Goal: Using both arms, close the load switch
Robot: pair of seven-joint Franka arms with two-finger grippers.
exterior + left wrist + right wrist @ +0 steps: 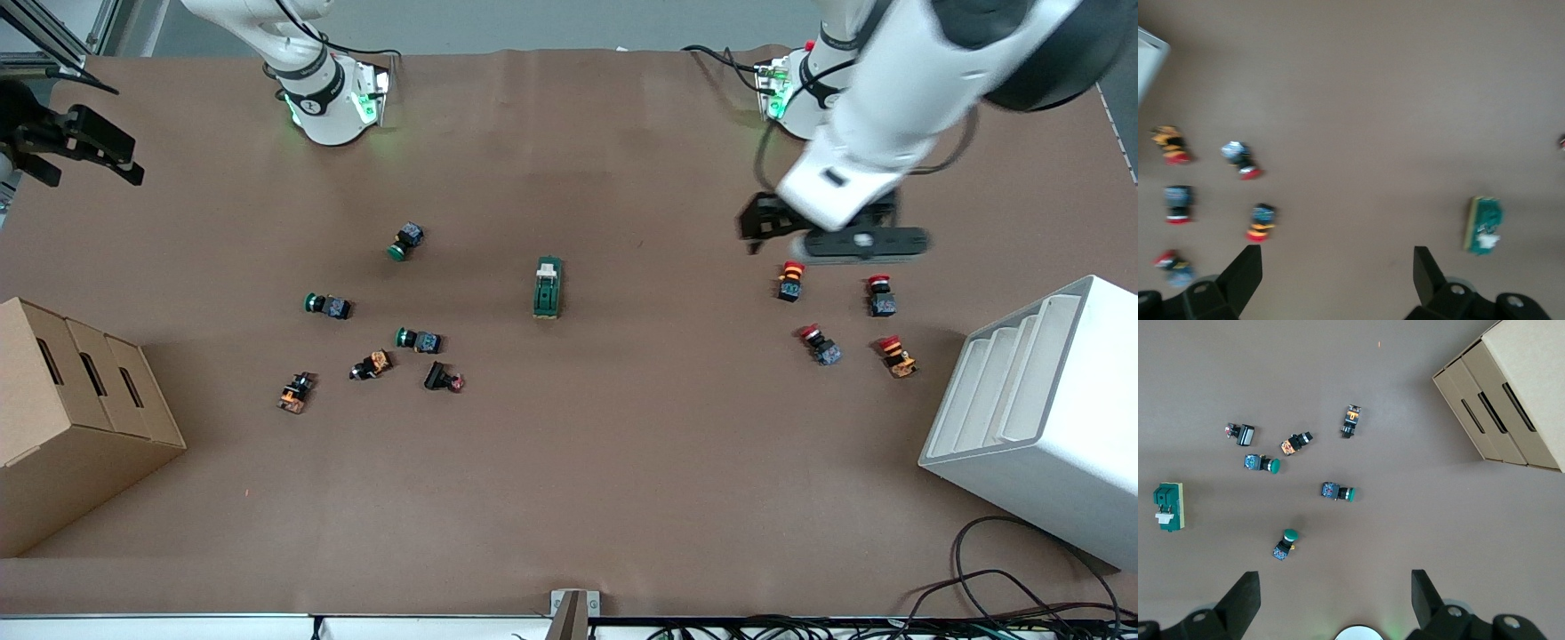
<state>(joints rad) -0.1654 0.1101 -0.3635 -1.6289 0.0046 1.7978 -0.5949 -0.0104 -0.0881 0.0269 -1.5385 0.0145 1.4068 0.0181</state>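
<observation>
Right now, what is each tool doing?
Left tool: open, empty, over the red-capped buttons.
Right tool: open, empty, at the table's edge.

Brown table point(569, 498); cardboard box point(71, 418), white rack point(1040, 418) at ends; cables point(1022, 604) along edge.

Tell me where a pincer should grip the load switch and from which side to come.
Grip the load switch across its two long flanks, coming straight down from above. It lies flat and alone mid-table, a narrow oblong with its white lever tab at the end toward the arms' bases, so stay clear of that. The left pincer and right pincer are both open and empty.
</observation>
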